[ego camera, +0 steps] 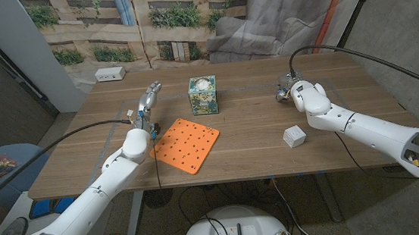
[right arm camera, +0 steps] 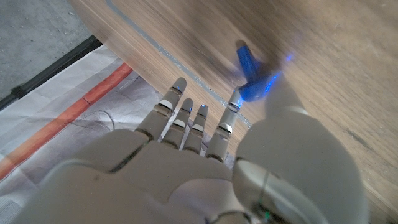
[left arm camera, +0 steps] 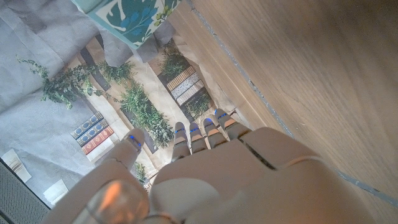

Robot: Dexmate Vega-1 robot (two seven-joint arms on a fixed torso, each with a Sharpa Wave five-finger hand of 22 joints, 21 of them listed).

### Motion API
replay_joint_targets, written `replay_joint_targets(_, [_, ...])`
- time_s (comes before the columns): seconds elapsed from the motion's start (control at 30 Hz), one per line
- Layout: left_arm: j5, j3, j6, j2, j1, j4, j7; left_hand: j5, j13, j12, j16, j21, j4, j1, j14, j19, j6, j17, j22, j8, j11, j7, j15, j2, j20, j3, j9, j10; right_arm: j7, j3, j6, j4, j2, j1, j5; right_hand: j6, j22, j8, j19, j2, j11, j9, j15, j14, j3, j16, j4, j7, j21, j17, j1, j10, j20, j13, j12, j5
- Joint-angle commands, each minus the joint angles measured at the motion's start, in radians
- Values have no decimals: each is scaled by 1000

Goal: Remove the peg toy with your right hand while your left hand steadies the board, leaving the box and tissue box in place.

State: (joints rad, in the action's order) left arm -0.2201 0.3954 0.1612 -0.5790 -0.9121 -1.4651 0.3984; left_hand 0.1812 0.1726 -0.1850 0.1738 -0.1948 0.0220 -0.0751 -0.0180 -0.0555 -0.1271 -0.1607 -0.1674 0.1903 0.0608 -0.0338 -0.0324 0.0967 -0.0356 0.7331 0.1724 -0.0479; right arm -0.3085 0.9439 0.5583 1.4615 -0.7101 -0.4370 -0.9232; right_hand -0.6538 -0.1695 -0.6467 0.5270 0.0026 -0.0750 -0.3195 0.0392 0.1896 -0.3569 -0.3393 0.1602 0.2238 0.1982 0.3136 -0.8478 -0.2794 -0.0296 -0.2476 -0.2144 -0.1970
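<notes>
Tissue box point(ego camera: 202, 94), leaf print, upright at table point(ego camera: 257, 140) centre-back; white tissue poking from top opening. Small white box point(ego camera: 295, 136) near front-right, closed, contents not visible. Blue peg toy point(right arm camera: 252, 78) pinched btwn thumb and fingertip of right hand point(ego camera: 293, 92), just above wood at far right; blurred, long axis roughly along tabletop, tip away from palm. Orange board point(ego camera: 187, 144) w/ holes lying flat at centre-left. Left hand point(ego camera: 147, 105) raised just behind board, fingers spread, holding nothing.

robot lab, wooden table point(ego camera: 256, 128), printed garden backdrop point(ego camera: 133, 21), draped grey sheet point(ego camera: 277, 20), trailing cables point(ego camera: 67, 137)
</notes>
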Motion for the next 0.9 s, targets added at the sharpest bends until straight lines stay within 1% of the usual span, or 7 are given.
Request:
replay_joint_targets(0.03, [-18,9,8,2,7,14,-10,1,-1,-5,1,0,-3,-4,-7,-8,-7,-4,-2,-1,5,2,-25,75,-71,3,3,-10,-34,3,6,25,-12,9,36,69,-4,30,-14,-29,1,11,-2,-20,10,14,-4,-4,-6,7,24,30,20,-6,8,9])
replay_joint_targets(0.27, [-14,16,8,6,15,25,-7,2,-1,-4,1,0,-3,-3,-8,-11,-9,-4,-2,-2,3,5,-24,77,-69,5,3,-8,-78,1,15,48,-21,17,52,188,-4,81,-52,-42,30,26,-37,-65,23,38,-13,-5,-11,11,59,93,42,-13,16,14])
replay_joint_targets(0.5, [-13,23,15,12,21,37,-9,2,-1,-4,1,0,-2,-4,-8,-12,-11,-4,-2,-2,2,7,-23,80,-68,7,3,-8,-104,-2,14,57,-24,24,68,287,-4,124,-82,-52,49,39,-61,-98,36,56,-19,-6,-12,14,93,143,60,-18,20,17])
replay_joint_targets(0.67, [-15,26,15,14,26,42,-12,2,-1,-3,1,0,-3,-4,-8,-12,-12,-4,-2,-2,2,7,-22,80,-67,7,3,-8,-133,-7,12,63,-28,30,91,368,-3,160,-110,-65,62,52,-86,-129,49,74,-23,-28,-14,15,127,192,75,-21,23,20])
replay_joint_targets(0.7, [-18,26,18,15,27,45,-15,2,-1,-3,0,0,-3,-4,-8,-12,-12,-4,-2,-3,2,6,-22,80,-67,7,3,-7,-136,-9,11,65,-29,31,96,371,-3,161,-116,-66,66,53,-91,-135,50,77,-23,-29,-15,15,131,199,79,-21,24,20])
replay_joint_targets(0.77, [-20,26,17,15,30,48,-17,2,-1,-3,0,0,-3,-4,-8,-12,-12,-3,-2,-3,1,6,-22,79,-68,7,3,-7,-143,-15,10,70,-32,31,110,429,-3,185,-135,-74,75,58,-106,-152,58,86,-27,-43,-16,15,154,228,87,-23,26,18])
replay_joint_targets(0.9, [-27,25,33,20,37,64,-22,1,-1,-3,0,1,-5,-5,-8,-12,-12,-3,-2,-4,2,6,-22,77,-67,6,3,-7,-146,-33,19,86,-40,24,139,484,-3,210,-162,-79,90,63,-122,-175,66,98,-33,-65,-18,15,183,264,98,-24,27,15])
